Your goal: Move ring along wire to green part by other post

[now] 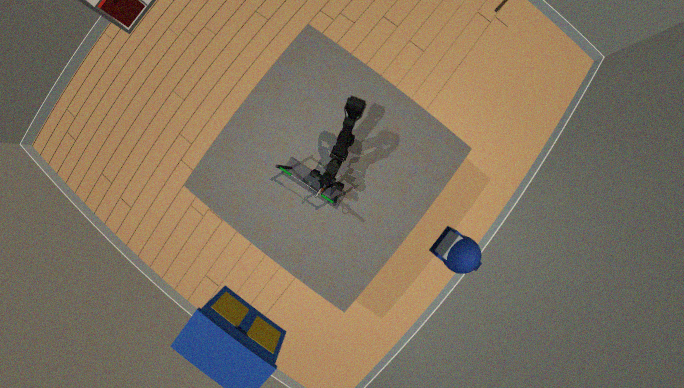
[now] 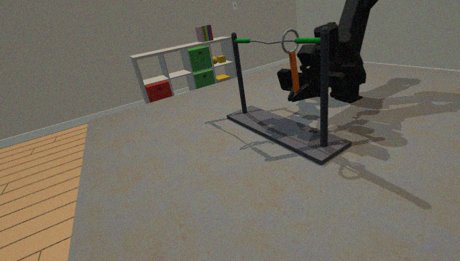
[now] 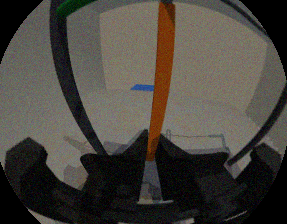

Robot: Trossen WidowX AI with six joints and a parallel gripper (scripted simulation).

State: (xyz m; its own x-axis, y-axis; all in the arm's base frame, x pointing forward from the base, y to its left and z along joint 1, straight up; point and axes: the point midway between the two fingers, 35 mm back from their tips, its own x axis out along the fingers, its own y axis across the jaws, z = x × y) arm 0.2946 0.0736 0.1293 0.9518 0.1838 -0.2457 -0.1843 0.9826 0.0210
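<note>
While the claw pinches the orange handle, ring upright, no legible writing

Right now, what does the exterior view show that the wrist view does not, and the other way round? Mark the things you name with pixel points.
Only the exterior: the round grey metal ring (image 2: 282,42), and the white cubby shelf (image 2: 162,64) holding red and green boxes.

Only the wrist: a flat blue patch (image 3: 142,87) beyond the handle; I cannot tell what it is.

Both: the flat orange handle (image 2: 294,71) (image 3: 163,65) gripped low by the black robot hand (image 2: 295,94) (image 3: 150,132), green wire covering (image 2: 307,40) (image 3: 76,7) and two dark upright posts.
</note>
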